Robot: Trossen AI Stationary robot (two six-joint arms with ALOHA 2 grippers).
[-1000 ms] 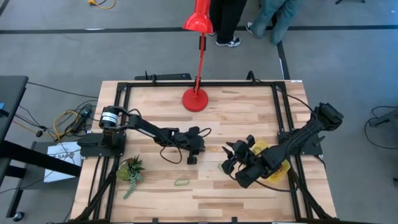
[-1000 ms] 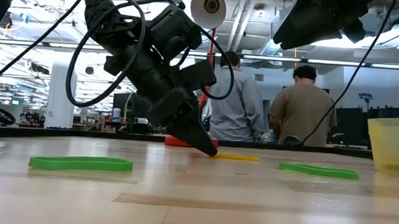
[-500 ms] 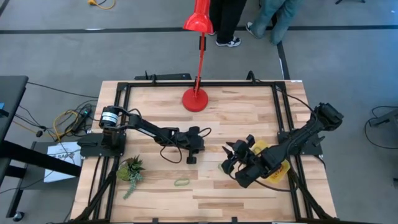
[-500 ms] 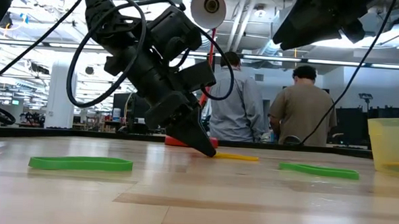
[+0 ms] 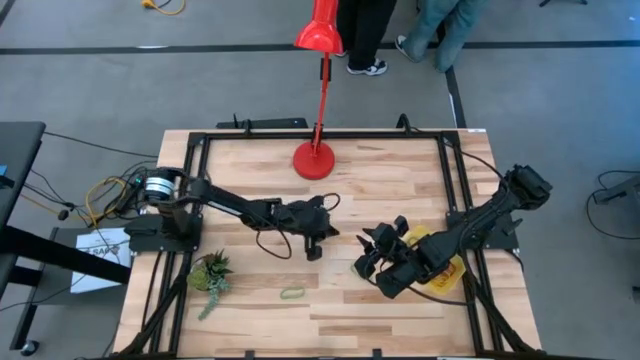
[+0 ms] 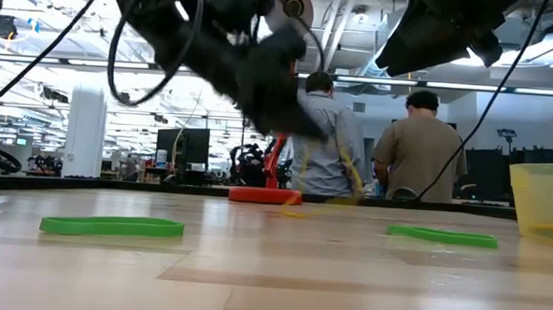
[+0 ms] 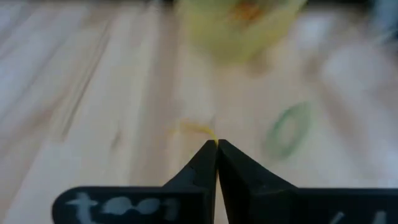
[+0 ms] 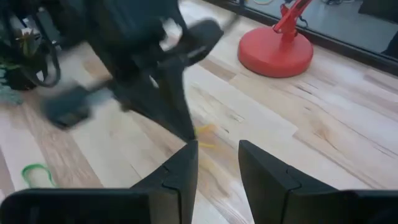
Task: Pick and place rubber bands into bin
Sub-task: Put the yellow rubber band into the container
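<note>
yellow rubber band (image 7: 198, 129), thin and limp, hangs pinched at the very tips of my left end effector (image 7: 216, 147), whose fingers are pressed together on it. in the low view it dangles as a faint yellow strand (image 6: 348, 177) below the end effector, clear of the worktop (image 5: 380, 195). i judge it nearly weightless and floppy, so it will swing and may slip free if the pinch is only on an edge; a hold across both strands of the loop looks safest to me.

just ahead of the left end effector a green band (image 7: 288, 129) lies flat on the wood, and beyond it sits the bin (image 7: 239, 25), translucent yellow with something orange inside. in the high view the bin (image 5: 447, 272) is tucked under the right arm, with the right end effector (image 5: 370, 252) hovering beside it, fingers spread apart in its wrist view (image 8: 216, 163). another green band (image 5: 292, 293) lies well off toward the worktop's near edge, apart from both end effectors.

flat bands like these give little to grip; i would come down on one side of a loop and scrape it up.
</note>
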